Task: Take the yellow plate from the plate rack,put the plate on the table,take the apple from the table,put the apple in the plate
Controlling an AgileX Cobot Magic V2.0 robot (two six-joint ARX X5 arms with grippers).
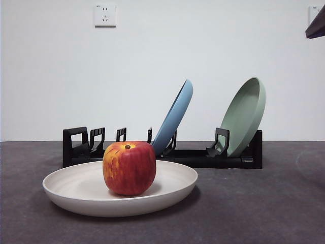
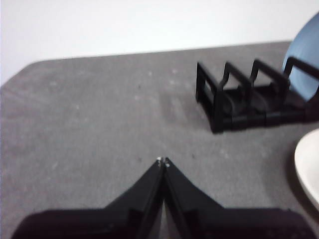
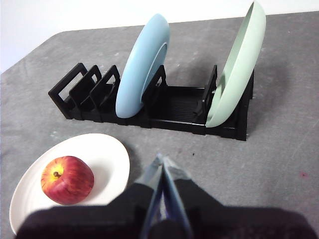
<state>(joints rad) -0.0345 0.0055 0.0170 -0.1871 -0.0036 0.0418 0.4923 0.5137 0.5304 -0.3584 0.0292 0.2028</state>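
The yellow plate (image 1: pixel 76 190), pale cream, lies flat on the table (image 1: pixel 264 208) in front of the plate rack (image 1: pixel 193 157). The apple (image 1: pixel 129 168) sits upright in it. The right wrist view shows the plate (image 3: pixel 104 159) with the apple (image 3: pixel 67 179) in it, and the rack (image 3: pixel 174 107) behind. My right gripper (image 3: pixel 161 160) is shut and empty, held above the table beside the plate. My left gripper (image 2: pixel 162 161) is shut and empty over bare table; the rack's handle end (image 2: pixel 224 99) and the plate's edge (image 2: pixel 309 164) show in its view.
A light blue plate (image 1: pixel 175 117) and a sage green plate (image 1: pixel 246 114) lean in the rack. A black arm tip (image 1: pixel 316 24) shows at the top right corner. A white wall with a socket (image 1: pixel 104 15) stands behind the table.
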